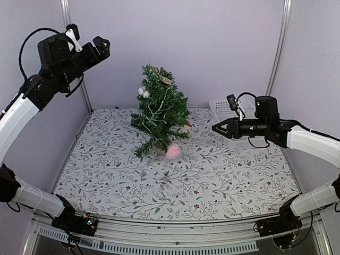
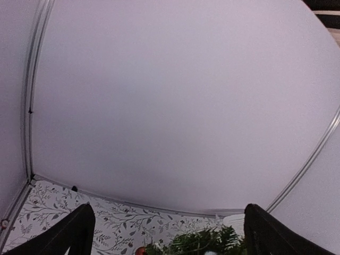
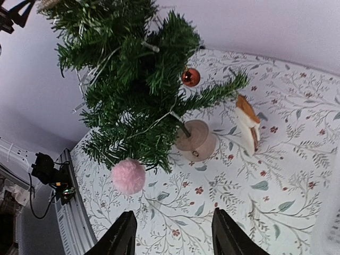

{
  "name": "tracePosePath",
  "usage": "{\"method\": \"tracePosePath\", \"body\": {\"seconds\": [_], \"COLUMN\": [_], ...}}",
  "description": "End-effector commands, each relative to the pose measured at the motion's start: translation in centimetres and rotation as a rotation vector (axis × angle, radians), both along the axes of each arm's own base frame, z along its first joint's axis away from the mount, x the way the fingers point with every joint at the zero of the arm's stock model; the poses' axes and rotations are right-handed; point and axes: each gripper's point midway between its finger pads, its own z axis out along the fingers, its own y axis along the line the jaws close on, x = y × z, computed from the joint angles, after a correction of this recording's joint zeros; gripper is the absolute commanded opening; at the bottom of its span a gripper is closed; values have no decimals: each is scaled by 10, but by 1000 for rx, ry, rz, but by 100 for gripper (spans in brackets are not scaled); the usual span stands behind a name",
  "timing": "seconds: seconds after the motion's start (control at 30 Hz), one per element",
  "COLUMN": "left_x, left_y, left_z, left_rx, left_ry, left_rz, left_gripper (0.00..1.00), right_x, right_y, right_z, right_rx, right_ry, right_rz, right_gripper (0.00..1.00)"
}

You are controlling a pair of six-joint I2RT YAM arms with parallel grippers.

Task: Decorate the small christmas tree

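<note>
Decoration is done and the arms are drawing back. The tree [image 1: 159,109] stands upright on its stump [image 3: 195,141] at mid-worktop [image 1: 212,180], toward the back. It carries a silver strand, a red ball [image 3: 190,77], white pieces near the top and a pink pompom [image 3: 127,176] at the tip of a low branch. One pale and orange ornament [image 3: 247,125] hangs from a branch tip on the right side of the tree. The left claw [image 1: 101,47] is raised high at the rear left, well apart from the tree, gaping wide and empty. The right claw [image 1: 215,128] points at the tree from the right, part spread, nothing between its fingers. A white basket [image 1: 220,108] sits behind it, contents not discernible. In my judgement the next move calls for bringing both arms back to rest without tipping the tree.
</note>
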Motion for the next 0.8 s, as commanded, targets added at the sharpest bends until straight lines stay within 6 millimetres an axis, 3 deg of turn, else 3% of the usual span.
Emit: {"method": "tracePosePath", "body": {"seconds": [0.0,0.1,0.23,0.33,0.47,0.67,0.77], "left_x": [18,24,24,16,1,-28,-41], "left_y": [27,44,55,63,69,66,63], "left_z": [-91,-132,-191,-233,-285,-340,-362], "left_rx": [54,60,95,134,145,112,108], "left_ry": [298,389,491,566,654,731,764], "left_rz": [-21,-32,-71,-60,-46,-76,-71], "left_gripper": [99,99,99,99,99,99,99], "right_x": [17,22,26,24,15,-5,-15], "right_y": [-32,-52,-80,-99,-116,-130,-129], "right_z": [47,67,75,67,36,-30,-53], "right_rx": [40,50,38,34,27,21,38], "right_ry": [-106,-142,-158,-138,-70,66,108], "right_rz": [-138,-222,-338,-412,-490,-564,-559], "right_gripper": [58,74,96,99,99,99,99]}}
